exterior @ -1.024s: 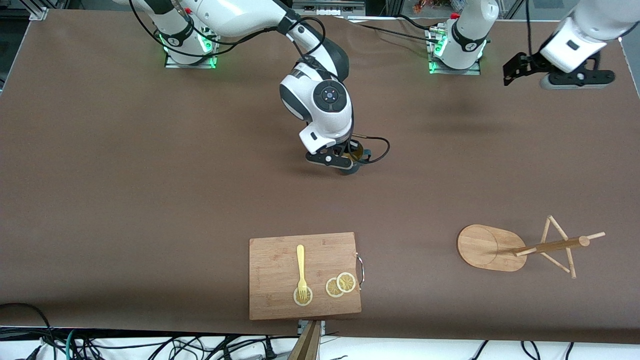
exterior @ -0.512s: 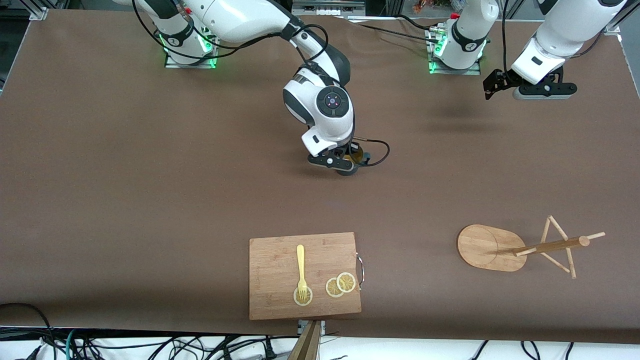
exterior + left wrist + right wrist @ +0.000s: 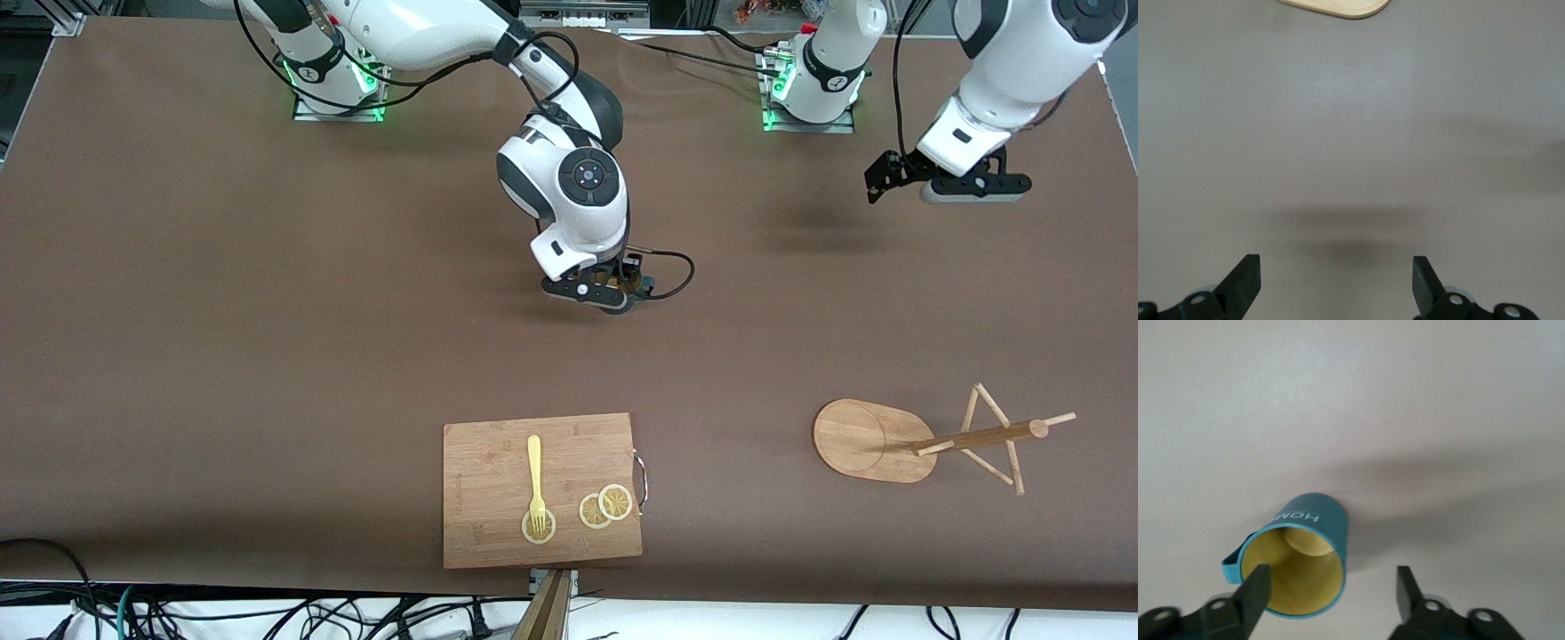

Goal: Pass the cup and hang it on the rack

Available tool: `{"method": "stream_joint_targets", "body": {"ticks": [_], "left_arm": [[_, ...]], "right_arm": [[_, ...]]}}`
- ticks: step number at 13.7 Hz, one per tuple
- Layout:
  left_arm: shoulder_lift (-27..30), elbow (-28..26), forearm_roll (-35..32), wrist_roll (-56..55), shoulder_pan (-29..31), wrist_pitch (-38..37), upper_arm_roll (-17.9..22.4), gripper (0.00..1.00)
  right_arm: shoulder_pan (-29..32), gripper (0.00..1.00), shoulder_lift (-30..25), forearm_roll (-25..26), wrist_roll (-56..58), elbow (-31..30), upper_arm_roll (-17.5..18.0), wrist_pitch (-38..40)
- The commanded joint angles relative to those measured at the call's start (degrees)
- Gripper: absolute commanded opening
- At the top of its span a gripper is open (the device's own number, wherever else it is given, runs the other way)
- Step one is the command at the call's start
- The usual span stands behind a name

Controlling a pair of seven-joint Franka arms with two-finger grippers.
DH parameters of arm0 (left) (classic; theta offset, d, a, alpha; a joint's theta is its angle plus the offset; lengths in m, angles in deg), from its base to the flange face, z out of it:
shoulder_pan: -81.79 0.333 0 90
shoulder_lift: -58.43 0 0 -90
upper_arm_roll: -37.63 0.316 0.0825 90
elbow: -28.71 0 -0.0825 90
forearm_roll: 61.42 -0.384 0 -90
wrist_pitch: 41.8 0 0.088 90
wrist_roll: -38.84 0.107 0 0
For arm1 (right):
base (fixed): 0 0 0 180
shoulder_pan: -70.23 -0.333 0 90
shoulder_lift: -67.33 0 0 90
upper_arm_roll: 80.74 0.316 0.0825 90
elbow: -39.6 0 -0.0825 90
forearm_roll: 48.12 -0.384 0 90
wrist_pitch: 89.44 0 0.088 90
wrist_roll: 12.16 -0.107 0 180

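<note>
One cup [image 3: 1305, 560], one rack [image 3: 925, 442], one cutting board [image 3: 498, 462], one fork [image 3: 535, 480], three lemon slices [image 3: 615, 502], two arms.

Even overhead light, soft blurred shadows.

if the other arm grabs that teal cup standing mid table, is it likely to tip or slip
The small teal cup with the yellow inside stands upright on the brown table and looks about as wide as tall, so it probably resists tipping. Its handle should give the jaws some purchase. It looks rigid; a push at the rim may still topple it.
</note>
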Motion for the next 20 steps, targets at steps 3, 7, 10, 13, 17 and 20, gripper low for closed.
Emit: {"method": "stream_joint_targets", "body": {"ticks": [3, 7, 10, 13, 17, 20], "left_arm": [[-11.4, 0.5, 21.7, 35.9, 5.1, 7.4, 5.4, 1.0], [-19.7, 0.5, 38.9, 69.9, 5.6, 7.5, 10.7, 1.0], [-25.4, 0.3, 50.3, 91.5, 5.6, 6.9, 11.1, 1.0], [-31.0, 0.2, 59.2, 110.2, 5.5, 3.7, 11.0, 1.0], [-40.6, 0.6, 70.7, 130.1, 3.7, -3.2, 10.0, 1.0], [-46.5, 0.9, 79.1, 142.0, 2.6, -7.6, 6.3, 1.0]], "right_arm": [[7.6, 1.0, -6.9, 1.0, 13.2, 2.7, 0.6, 13.3], [13.6, 1.0, -11.2, 2.1, 28.5, 2.7, -0.9, 20.3], [13.7, 1.0, -14.7, 3.7, 35.9, 2.6, -6.7, 22.4], [14.1, 1.0, -17.4, 3.4, 46.2, 2.6, -12.5, 26.3], [19.4, 1.0, -21.6, 2.3, 63.1, 2.5, -17.7, 29.6], [26.0, 1.0, -23.7, -1.1, 63.2, 2.3, -16.8, 32.4]]}}
